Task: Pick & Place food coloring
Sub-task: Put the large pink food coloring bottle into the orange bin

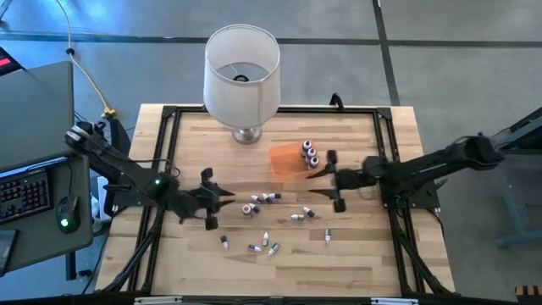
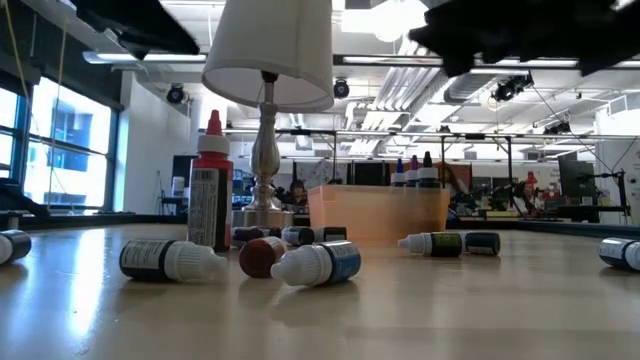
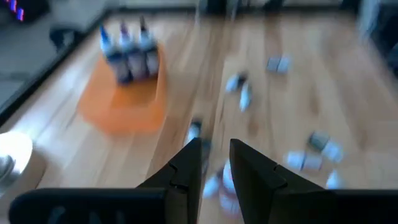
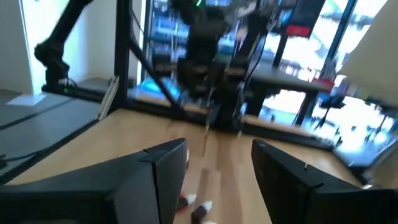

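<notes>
An orange tray [image 1: 284, 160] on the wooden surface [image 1: 364, 254] holds three food coloring bottles [image 1: 310, 153] standing upright in one corner. The other bottles [image 1: 262, 200] lie scattered over the surface, most of them between the two sets of fingers. The right gripper [image 1: 326, 179], just beside the tray, has its fingers partly open and holds nothing. The left gripper [image 1: 219, 201], beside the nearest scattered bottles, has its fingers partly apart with nothing between them.

Two dark jointed arms [image 1: 127, 174], green light.
</notes>
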Controlling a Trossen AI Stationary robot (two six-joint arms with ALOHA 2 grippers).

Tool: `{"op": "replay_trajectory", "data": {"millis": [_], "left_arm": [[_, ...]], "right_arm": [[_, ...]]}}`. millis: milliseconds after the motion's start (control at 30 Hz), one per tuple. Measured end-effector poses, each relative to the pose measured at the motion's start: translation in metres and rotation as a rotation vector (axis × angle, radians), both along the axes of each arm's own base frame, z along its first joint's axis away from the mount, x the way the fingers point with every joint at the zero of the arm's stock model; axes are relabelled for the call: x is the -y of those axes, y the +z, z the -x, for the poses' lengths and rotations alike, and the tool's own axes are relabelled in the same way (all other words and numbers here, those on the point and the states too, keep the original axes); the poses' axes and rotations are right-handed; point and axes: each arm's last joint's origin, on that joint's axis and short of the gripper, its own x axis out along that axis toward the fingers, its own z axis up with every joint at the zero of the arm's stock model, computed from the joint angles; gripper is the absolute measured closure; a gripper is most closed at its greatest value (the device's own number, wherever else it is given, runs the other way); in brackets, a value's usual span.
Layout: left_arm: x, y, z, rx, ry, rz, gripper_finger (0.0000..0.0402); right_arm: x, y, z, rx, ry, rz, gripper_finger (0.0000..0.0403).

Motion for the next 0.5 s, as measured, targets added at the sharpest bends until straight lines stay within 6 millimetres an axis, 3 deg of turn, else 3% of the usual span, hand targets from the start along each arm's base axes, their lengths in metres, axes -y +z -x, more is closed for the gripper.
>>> {"op": "replay_trajectory", "data": {"millis": [267, 500], "left_arm": [[-0.009, -0.022, 0.015, 0.217, -0.058, -0.013, 0.0321], [-0.010, -0.026, 0.017, 0.206, -0.078, -0.022, 0.0321]], "right_arm": [[-0.018, -0.015, -0.082, -0.140, 0.023, -0.015, 0.0227], [-0.026, -0.035, -0.136, -0.206, 0.022, -0.094, 0.0227]]}}
